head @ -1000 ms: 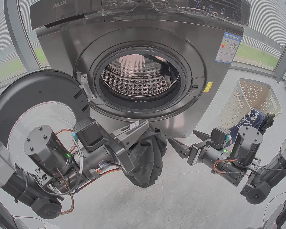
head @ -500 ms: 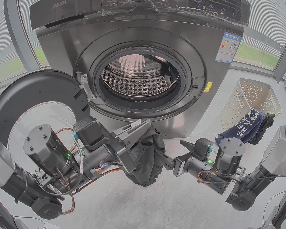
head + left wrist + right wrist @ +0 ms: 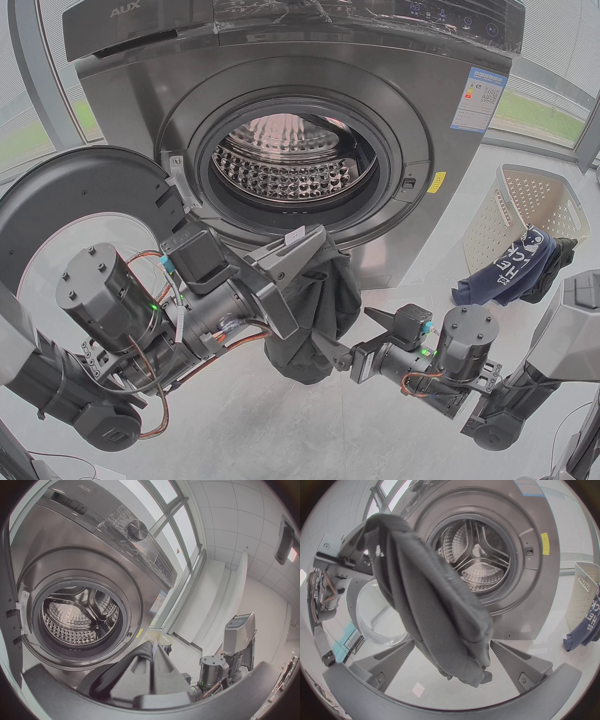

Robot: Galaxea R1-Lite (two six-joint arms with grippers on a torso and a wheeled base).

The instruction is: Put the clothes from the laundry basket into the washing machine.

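Observation:
A dark grey garment (image 3: 325, 306) hangs from my left gripper (image 3: 301, 245), which is shut on its top just below the washing machine's open drum (image 3: 294, 165). In the left wrist view the shut fingers (image 3: 162, 664) pinch the dark grey garment (image 3: 125, 667) in front of the drum (image 3: 78, 614). My right gripper (image 3: 347, 332) is open at the garment's lower part. In the right wrist view the garment (image 3: 434, 605) hangs between the spread fingers (image 3: 518, 661) of my right gripper (image 3: 453, 656). The laundry basket (image 3: 531, 200) stands at the right with a navy garment (image 3: 509, 272) draped over its rim.
The washer door (image 3: 81, 200) is swung open at the left, behind my left arm. Bare grey floor (image 3: 312, 425) lies in front of the machine. The basket (image 3: 586, 589) and navy garment (image 3: 584, 627) sit to the machine's right.
My right gripper has moved left from near the basket to the hanging garment's lower part. My left gripper has lifted the garment slightly toward the drum.

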